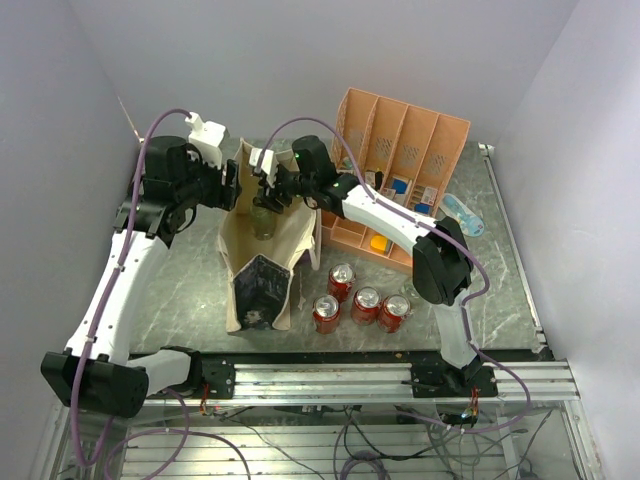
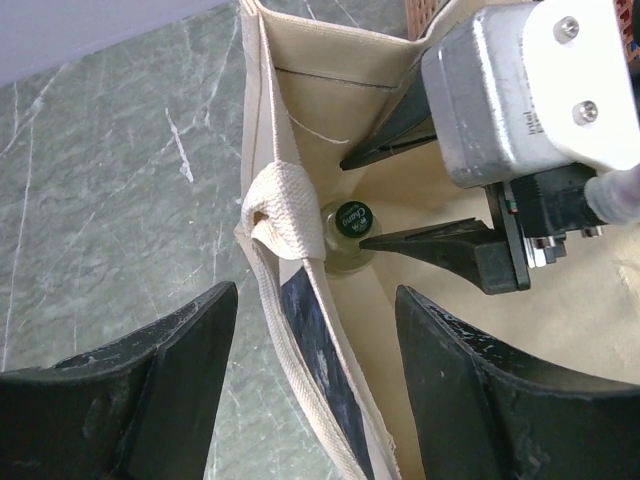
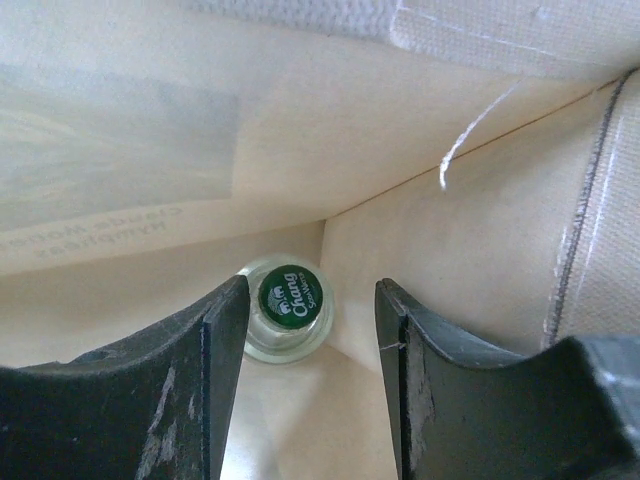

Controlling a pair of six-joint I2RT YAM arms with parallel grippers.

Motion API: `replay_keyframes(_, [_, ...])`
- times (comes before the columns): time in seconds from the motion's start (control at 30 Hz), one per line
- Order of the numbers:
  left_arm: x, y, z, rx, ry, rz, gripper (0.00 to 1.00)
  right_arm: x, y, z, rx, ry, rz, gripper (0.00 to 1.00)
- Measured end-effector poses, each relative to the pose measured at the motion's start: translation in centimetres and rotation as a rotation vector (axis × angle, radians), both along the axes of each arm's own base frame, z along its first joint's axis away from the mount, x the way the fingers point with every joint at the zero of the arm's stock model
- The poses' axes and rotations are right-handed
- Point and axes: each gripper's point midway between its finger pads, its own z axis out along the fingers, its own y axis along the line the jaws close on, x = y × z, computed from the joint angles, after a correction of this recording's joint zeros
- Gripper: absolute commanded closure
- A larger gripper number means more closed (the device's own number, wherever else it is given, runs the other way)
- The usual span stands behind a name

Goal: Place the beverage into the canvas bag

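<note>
Jaws of the right gripper [image 2: 355,200] parted, touching nothing; the bottle [image 3: 290,298] stands inside the bag [image 2: 300,110], mid-frame. Left gripper [image 2: 315,295] jaws wide astride its rim. Placing looks done; the right gripper is about to close again.

left end effector [image 2: 315,300]: jaws wide | right end effector [image 3: 312,290]: jaws apart | both aimed more sideways than down

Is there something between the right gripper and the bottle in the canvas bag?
Nothing: in the right wrist view the right gripper hangs open above the bottle, only air between.
</note>
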Motion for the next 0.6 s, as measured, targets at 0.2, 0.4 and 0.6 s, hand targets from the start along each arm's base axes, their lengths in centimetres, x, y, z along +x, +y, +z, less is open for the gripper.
replay_keyframes(0.2, [0.3,0.2,-0.2,-0.02,0.011,0.013,0.28,-0.1,0.1,0.4,0.016,0.014,0.0,0.47])
replay_keyframes(0.4, [0.6,0.5,0.1,-0.032,0.003,0.025,0.28,-0.3,0.5,1.4,0.041,0.021,0.017,0.46])
replay_keyframes(0.6, [0.7,0.7,0.2,-0.049,0.001,0.033,0.36,-0.3,0.8,3.2,0.071,0.011,0.029,0.45])
